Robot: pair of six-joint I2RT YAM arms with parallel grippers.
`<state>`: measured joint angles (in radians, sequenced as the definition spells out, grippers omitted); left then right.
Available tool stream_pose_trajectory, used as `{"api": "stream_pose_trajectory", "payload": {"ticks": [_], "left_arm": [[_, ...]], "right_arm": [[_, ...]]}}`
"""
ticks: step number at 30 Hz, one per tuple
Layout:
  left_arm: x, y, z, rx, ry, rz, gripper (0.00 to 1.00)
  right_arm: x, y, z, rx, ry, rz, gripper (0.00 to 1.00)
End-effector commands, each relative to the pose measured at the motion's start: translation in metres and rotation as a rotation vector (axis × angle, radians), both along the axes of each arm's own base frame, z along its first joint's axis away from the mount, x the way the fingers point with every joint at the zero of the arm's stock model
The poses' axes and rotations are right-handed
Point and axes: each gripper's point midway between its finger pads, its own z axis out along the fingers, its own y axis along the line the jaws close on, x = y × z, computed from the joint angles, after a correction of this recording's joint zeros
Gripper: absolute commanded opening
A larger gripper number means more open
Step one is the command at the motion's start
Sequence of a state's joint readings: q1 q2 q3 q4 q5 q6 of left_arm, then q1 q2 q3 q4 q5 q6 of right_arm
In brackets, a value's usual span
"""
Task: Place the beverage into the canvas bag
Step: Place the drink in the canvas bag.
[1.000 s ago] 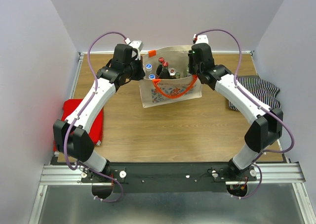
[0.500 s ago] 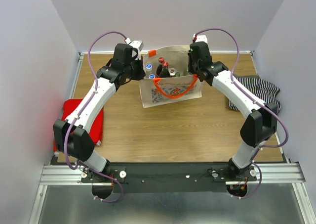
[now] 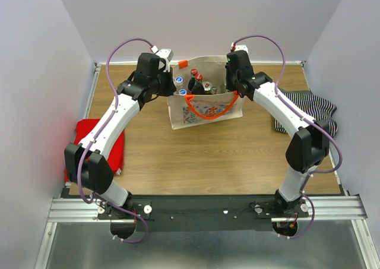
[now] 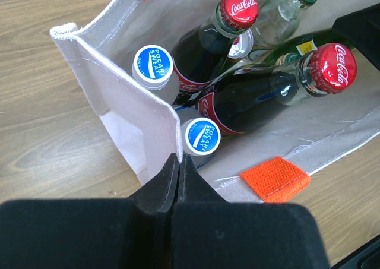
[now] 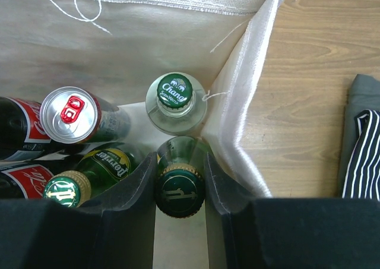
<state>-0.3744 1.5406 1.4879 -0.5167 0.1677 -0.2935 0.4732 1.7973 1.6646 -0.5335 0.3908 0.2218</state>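
Pale lilac walls enclose brown wood table carrying boxy cream canvas bag at its far middle. At the bag's left rim corner, left claw is clenched on the fabric. The right claw grasps dark green glass bottle by its neck, inside the bag's right corner.

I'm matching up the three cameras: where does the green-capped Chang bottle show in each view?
Top external: not to be made out; the right arm covers that end of the canvas bag.
Left wrist: the Chang bottle shows top right, behind the red-capped Coca-Cola bottles.
Right wrist: mid-frame, in the bag's corner, just beyond the green bottle.
Shared landmark: the canvas bag's cream wall.
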Motion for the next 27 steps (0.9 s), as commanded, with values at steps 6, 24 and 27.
{"api": "stream_pose_trajectory", "payload": {"ticks": [6, 24, 27], "left_arm": [[-0.003, -0.002, 0.009, -0.020, -0.029, -0.016, 0.00], [-0.001, -0.002, 0.010, -0.022, -0.035, -0.017, 0.00], [-0.001, -0.001, 0.010, -0.020, -0.036, -0.016, 0.00]], "right_arm": [[0.003, -0.009, -0.028, -0.032, 0.080, -0.034, 0.01], [-0.001, -0.015, -0.040, -0.058, 0.131, -0.069, 0.01], [-0.003, -0.014, -0.039, -0.057, 0.132, -0.070, 0.10]]}}
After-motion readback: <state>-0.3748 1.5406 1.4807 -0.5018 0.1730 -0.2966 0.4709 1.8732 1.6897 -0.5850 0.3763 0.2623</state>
